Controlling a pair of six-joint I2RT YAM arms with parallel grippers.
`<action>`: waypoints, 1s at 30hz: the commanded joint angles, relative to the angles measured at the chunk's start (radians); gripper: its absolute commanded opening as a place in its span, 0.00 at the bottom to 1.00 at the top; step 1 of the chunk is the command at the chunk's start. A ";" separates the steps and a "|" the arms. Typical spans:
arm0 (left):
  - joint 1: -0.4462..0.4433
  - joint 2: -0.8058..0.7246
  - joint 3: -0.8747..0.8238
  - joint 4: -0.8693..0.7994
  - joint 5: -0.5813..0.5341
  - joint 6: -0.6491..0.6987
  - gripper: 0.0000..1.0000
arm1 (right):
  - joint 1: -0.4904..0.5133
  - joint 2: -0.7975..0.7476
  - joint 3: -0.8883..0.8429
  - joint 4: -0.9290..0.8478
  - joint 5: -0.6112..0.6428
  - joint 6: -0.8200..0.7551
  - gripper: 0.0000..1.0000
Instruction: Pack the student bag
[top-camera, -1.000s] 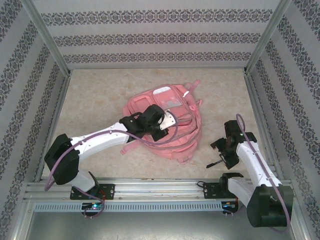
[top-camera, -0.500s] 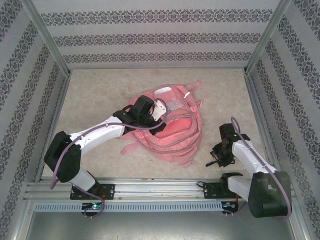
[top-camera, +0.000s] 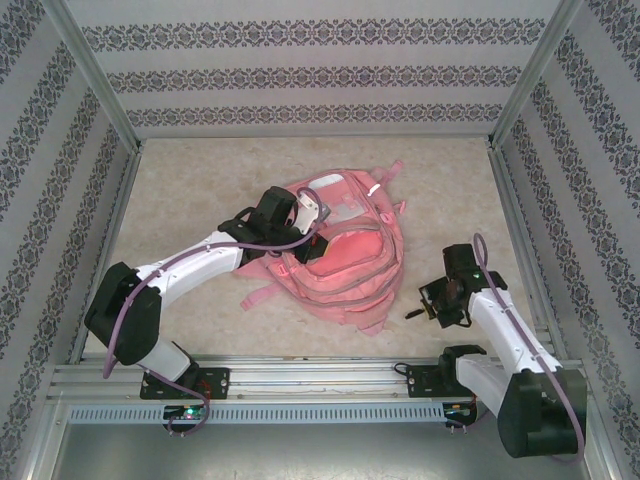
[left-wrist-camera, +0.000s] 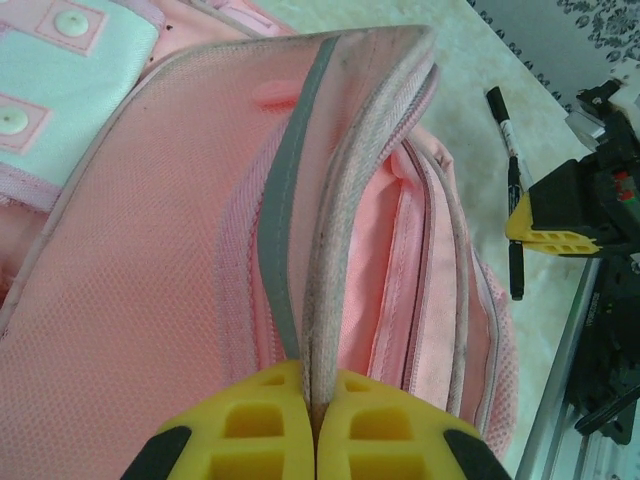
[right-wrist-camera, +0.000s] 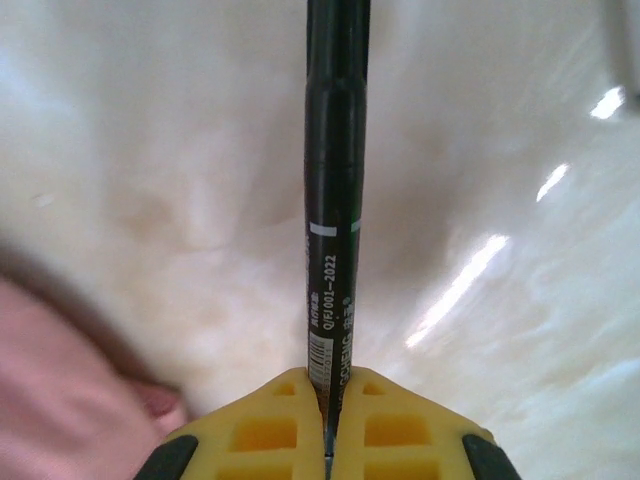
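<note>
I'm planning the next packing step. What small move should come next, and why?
Probably swing the right gripper with its pen toward the bag: the pen is clamped, off to the bag's right, and the left gripper is pinching a zip edge of the bag, lifted up.

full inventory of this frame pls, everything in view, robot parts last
student bag: 1, pink with pale strips, lying mid-table, one zip edge pinched by the left gripper
markers: 2, right of the bag, one black with white print, clamped in the right gripper, one white with a black cap, on the table
table: 1, beige marbled, under everything
walls: 3, white with dark patterned bands, at left, back and right
rail: 1, silver metal, near edge, carrying both arm bases
left gripper: 1, yellow fingers, shut on the bag's zip edge
right gripper: 1, yellow fingers, shut on the black marker
</note>
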 joint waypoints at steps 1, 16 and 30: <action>0.025 -0.027 0.006 0.101 0.034 -0.053 0.00 | 0.054 -0.039 0.065 -0.023 -0.072 0.092 0.00; 0.031 -0.008 0.046 0.112 0.061 -0.133 0.00 | 0.431 0.327 0.409 0.410 -0.096 0.358 0.02; 0.047 -0.019 0.023 0.145 0.077 -0.162 0.00 | 0.457 0.402 0.471 0.332 -0.038 0.317 0.59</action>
